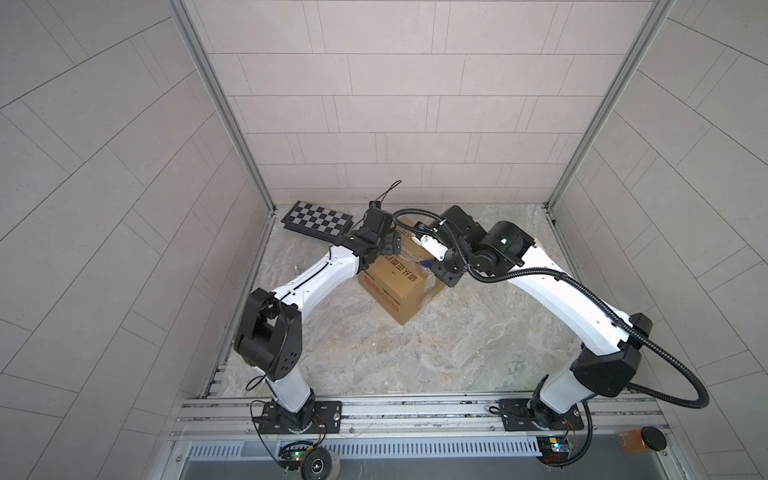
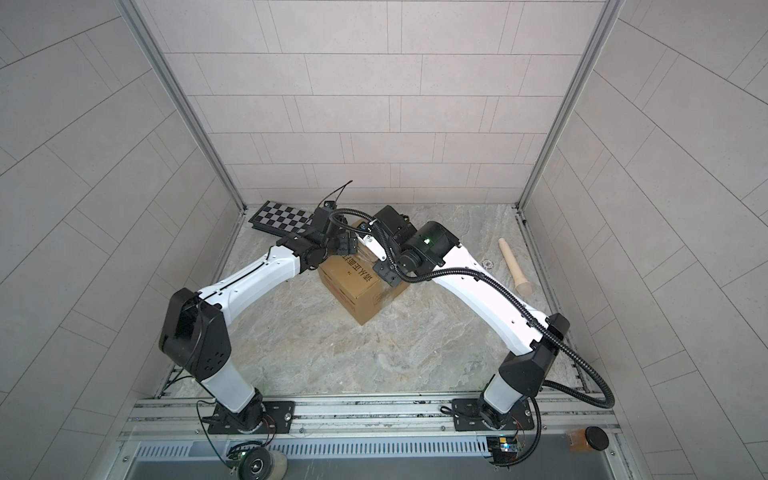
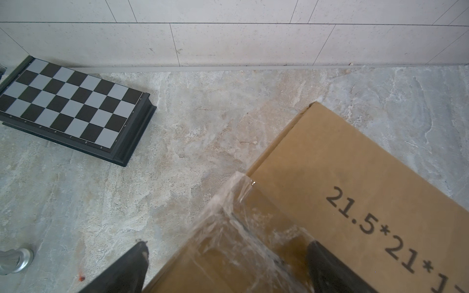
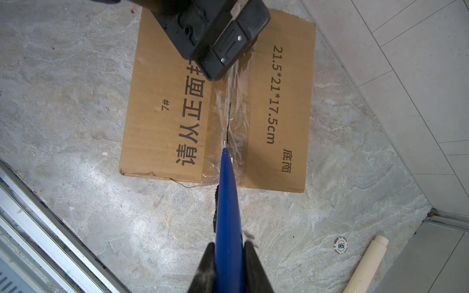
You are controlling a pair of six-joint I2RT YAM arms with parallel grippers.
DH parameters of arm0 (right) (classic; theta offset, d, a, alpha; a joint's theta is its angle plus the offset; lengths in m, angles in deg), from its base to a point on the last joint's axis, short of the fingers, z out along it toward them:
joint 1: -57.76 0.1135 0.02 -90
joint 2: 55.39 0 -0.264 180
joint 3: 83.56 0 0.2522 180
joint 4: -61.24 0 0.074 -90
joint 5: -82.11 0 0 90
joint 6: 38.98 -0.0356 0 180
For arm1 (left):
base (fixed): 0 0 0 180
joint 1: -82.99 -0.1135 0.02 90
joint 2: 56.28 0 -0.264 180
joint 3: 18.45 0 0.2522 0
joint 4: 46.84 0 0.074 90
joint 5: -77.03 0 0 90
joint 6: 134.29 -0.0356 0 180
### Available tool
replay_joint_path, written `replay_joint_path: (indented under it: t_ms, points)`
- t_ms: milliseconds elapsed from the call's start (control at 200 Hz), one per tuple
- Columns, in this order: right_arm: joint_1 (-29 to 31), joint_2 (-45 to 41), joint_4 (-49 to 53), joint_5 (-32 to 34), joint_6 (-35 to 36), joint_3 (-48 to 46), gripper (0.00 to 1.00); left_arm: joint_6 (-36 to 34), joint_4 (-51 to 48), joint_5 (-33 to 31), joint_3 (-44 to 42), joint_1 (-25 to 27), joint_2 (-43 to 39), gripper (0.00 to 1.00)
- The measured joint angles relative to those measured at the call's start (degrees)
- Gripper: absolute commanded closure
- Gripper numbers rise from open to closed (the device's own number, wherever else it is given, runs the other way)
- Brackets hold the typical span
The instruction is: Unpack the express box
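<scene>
I read on the express box [image 4: 157,132] flaps "21.5*21*17.5cm", "#7", "底面" and "请从正面" with a further character hidden; the poker chip [image 4: 340,245] says "500"; the chessboard [image 3: 68,106] rim carries small letters ending "h".

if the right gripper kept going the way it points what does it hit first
Most likely the express box: the blue tool clamped in the right gripper has its tip at the clear tape on the seam; depth unclear.

The express box [image 1: 399,286] sits right of the chequered board [image 1: 318,219].
</scene>
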Motion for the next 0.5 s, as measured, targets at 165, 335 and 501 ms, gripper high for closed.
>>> replay_joint_path:
  t_ms: [165, 335, 501]
  points:
    - [-0.02, 0.24, 0.00, 0.04, 0.00, -0.09, 1.00, 0.02, 0.72, -0.48, -0.26, 0.02, 0.15, 0.00]
    - [-0.02, -0.33, -0.07, 0.46, -0.04, -0.85, 1.00, 0.00, 1.42, -0.74, -0.26, 0.02, 0.57, 0.00]
    - [-0.07, -1.11, 0.28, 0.92, -0.07, -0.87, 1.00, 0.02, 1.99, -0.76, -0.26, 0.02, 0.70, 0.00]
